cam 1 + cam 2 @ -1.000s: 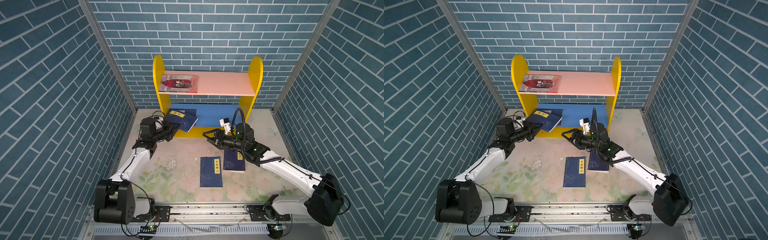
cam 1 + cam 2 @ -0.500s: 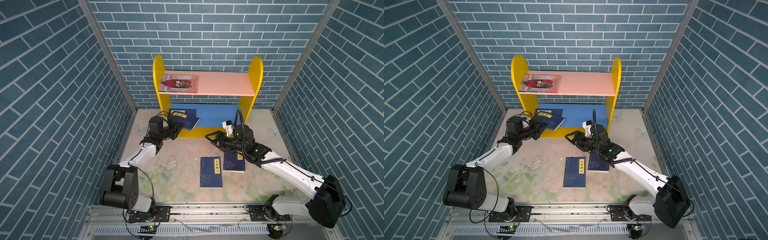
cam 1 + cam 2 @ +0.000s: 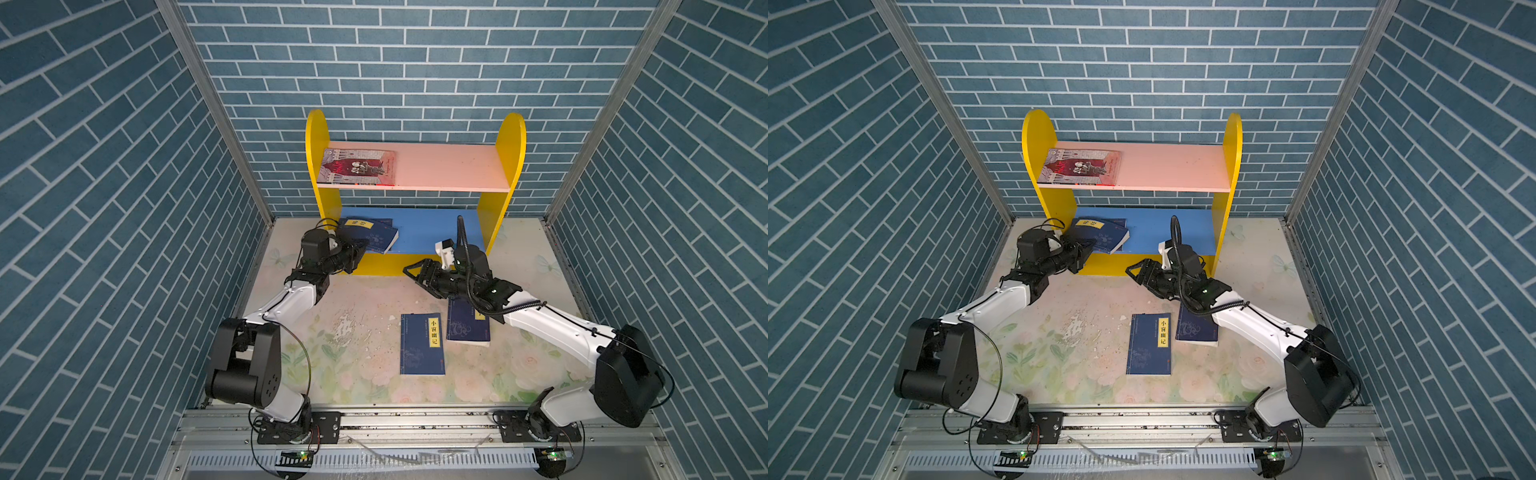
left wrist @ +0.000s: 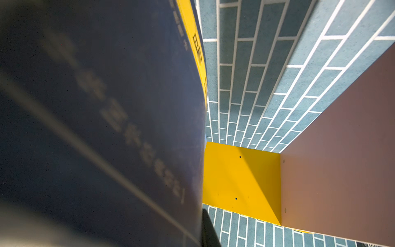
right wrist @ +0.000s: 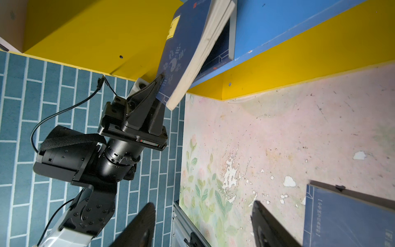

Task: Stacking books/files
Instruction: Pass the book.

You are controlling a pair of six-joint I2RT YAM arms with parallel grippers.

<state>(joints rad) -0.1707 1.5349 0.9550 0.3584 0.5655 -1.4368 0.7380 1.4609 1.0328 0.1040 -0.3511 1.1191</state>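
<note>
My left gripper point(image 3: 360, 249) is shut on the near corner of a navy book point(image 3: 376, 237), seen closer in the right wrist view as the left gripper point(image 5: 159, 84) on the tilted navy book point(image 5: 186, 42). That book rests partly on a second navy book point(image 5: 218, 53) on the blue lower shelf point(image 3: 436, 232). Its cover point(image 4: 106, 107) fills much of the left wrist view. My right gripper point(image 3: 411, 272) hangs open and empty over the table. Two navy books lie flat there, one point(image 3: 422, 345) in the middle and one point(image 3: 467, 330) partly under the right arm. A red illustrated book point(image 3: 359, 167) lies on the pink upper shelf.
The yellow bookshelf point(image 3: 316, 137) stands against the back brick wall. The right part of its pink upper shelf point(image 3: 453, 168) and of the blue shelf is bare. Brick-patterned side walls close in the floral table point(image 3: 357, 332). A metal rail point(image 3: 415, 419) runs along the front.
My left arm has reached forward and pushed the held navy book further onto the blue shelf. The right gripper has moved lower and stays open.
</note>
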